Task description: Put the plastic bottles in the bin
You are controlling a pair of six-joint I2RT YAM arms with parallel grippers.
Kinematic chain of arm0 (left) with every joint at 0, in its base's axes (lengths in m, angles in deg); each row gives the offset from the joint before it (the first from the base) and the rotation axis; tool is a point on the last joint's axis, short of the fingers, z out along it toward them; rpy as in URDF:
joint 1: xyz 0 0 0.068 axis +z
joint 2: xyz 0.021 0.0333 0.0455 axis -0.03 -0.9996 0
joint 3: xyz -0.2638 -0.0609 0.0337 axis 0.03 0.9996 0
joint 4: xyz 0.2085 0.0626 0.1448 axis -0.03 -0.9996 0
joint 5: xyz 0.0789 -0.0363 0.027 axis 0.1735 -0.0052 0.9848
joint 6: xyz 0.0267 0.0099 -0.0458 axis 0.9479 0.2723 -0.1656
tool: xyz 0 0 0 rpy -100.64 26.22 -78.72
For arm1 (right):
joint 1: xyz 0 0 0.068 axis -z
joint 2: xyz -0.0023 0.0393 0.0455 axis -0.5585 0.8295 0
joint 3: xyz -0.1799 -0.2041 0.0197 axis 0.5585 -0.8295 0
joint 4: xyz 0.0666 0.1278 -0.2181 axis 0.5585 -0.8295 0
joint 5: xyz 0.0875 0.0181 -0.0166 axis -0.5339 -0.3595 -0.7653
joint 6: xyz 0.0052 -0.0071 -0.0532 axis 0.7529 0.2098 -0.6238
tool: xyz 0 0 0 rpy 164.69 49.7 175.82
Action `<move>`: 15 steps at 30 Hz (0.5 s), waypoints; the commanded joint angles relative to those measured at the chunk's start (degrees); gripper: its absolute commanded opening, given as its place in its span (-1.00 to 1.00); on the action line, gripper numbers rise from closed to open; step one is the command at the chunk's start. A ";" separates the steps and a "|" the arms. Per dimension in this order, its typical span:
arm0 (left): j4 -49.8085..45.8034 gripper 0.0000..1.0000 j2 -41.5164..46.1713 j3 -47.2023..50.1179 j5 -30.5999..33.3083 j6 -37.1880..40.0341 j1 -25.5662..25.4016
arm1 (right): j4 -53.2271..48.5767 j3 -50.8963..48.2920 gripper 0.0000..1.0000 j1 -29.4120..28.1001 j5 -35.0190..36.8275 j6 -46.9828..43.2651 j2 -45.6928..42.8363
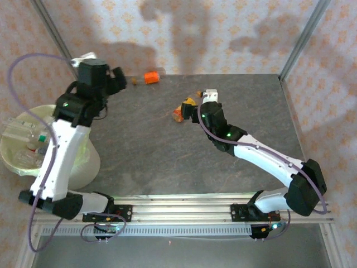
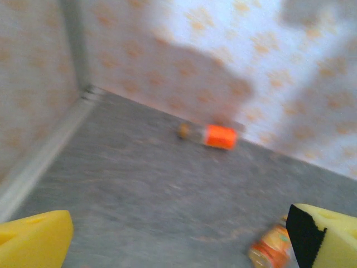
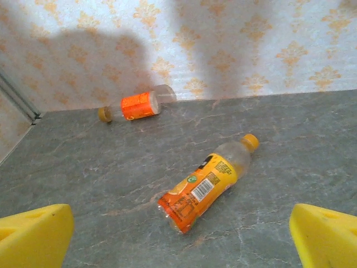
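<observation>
- Several bottles (image 1: pixel 27 139) already lay in the bin (image 1: pixel 82 168), which stood off the table's edge at about 9 o'clock in the overhead view; their exact count could not be made out.
- Two more were left on the table (image 1: pixel 162 162). The far bottle (image 1: pixel 150 77), with an orange label, lay on its side at 11 o'clock against the wall. The near bottle (image 3: pixel 203 187) lay on its side close to the middle, its cap toward 1 o'clock in the right wrist view.
- By that count the job looked mostly done, with two pick-ups remaining.
- The left gripper (image 2: pixel 178 240) had its pads spread wide and held nothing; the far bottle sat ahead of it at 12 o'clock.
- The right gripper (image 3: pixel 179 248) was equally spread and empty, just short of the near bottle.
- The table was a flat, grey, stone-veined slab.
- Pale wallpaper (image 1: pixel 223 33) with small orange motifs closed it in, with metal posts (image 1: pixel 301 39) at the corners and soft shadows on the wall.
</observation>
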 commanded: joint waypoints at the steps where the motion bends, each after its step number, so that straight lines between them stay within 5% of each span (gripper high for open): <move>1: 6.97 0.99 -4.72 -1.32 -4.73 -3.15 -3.78 | -0.49 -2.03 0.98 1.09 3.22 2.33 -4.54; 10: 9.66 0.99 -26.19 -9.63 -13.11 -10.43 -8.31 | -9.96 -7.78 0.98 6.12 1.87 8.32 -13.49; 15: 15.26 0.99 -39.95 -15.15 -26.92 5.14 -11.14 | -14.97 -9.66 0.98 8.56 1.79 11.79 -16.74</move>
